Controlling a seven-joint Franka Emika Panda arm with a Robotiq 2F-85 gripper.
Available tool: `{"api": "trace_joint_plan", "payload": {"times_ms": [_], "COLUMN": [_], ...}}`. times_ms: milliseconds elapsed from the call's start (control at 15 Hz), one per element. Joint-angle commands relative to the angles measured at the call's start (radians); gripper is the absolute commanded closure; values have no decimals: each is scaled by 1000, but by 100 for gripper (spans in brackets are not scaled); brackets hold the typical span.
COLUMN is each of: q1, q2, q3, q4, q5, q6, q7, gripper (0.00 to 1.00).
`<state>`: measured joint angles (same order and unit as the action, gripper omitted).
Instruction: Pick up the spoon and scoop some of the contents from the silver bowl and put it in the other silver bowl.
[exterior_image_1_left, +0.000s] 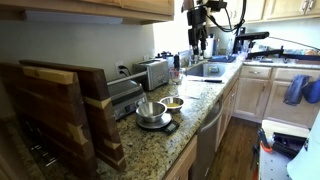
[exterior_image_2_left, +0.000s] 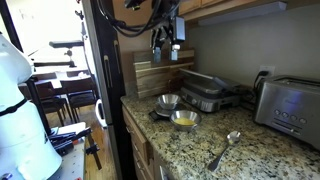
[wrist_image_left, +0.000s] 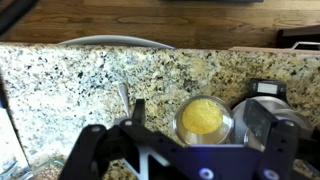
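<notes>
A silver bowl with yellow contents (wrist_image_left: 200, 117) stands on the granite counter; it shows in both exterior views (exterior_image_1_left: 173, 102) (exterior_image_2_left: 185, 119). The other silver bowl (exterior_image_2_left: 168, 101) (exterior_image_1_left: 150, 109) stands beside it on a black scale and is partly hidden by a finger in the wrist view (wrist_image_left: 243, 108). The spoon (exterior_image_2_left: 224, 150) lies flat on the counter, apart from the bowls, toward the toaster; in the wrist view (wrist_image_left: 124, 97) it lies left of the yellow bowl. My gripper (wrist_image_left: 198, 112) (exterior_image_1_left: 201, 40) (exterior_image_2_left: 166, 45) is open and empty, high above the bowls.
A silver toaster (exterior_image_2_left: 290, 100) (exterior_image_1_left: 153, 72) and a silver panini press (exterior_image_2_left: 205, 92) stand against the wall. Wooden cutting boards (exterior_image_1_left: 60, 110) stand at the counter's end. A sink (exterior_image_1_left: 205, 70) lies further along. The counter edge (exterior_image_2_left: 150, 135) drops to the floor.
</notes>
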<state>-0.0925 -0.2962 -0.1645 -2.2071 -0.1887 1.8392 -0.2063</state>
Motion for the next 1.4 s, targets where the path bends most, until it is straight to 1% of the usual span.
{"api": "trace_joint_plan", "payload": {"times_ms": [0,67,133,200,333,533,600,733,867,1067,1200,1267,1333], "q1": [-15,-19,-26,-26,-29,-29,-30,-43,-61,-96,-123,-133,-124], "q2": [103,123,136,117,147,151,163,219,286,398,467,497,451], "q3": [-41,-39,-31,-26,-25,-25,-27,-42,-59,-63,-54,-49,-44], "q4": [18,26,38,15,31,40,29,45,59,95,128,148,107], "q5": [50,49,30,31,31,31,28,40,70,106,148,156,124], "q6": [75,69,54,58,58,58,113,185,287,422,479,489,463], "q7": [-90,-91,-53,-63,-62,-62,-67,-64,-101,-163,-208,-207,-171], "gripper": [0,0,0,0,0,0,0,0,0,0,0,0,0]}}
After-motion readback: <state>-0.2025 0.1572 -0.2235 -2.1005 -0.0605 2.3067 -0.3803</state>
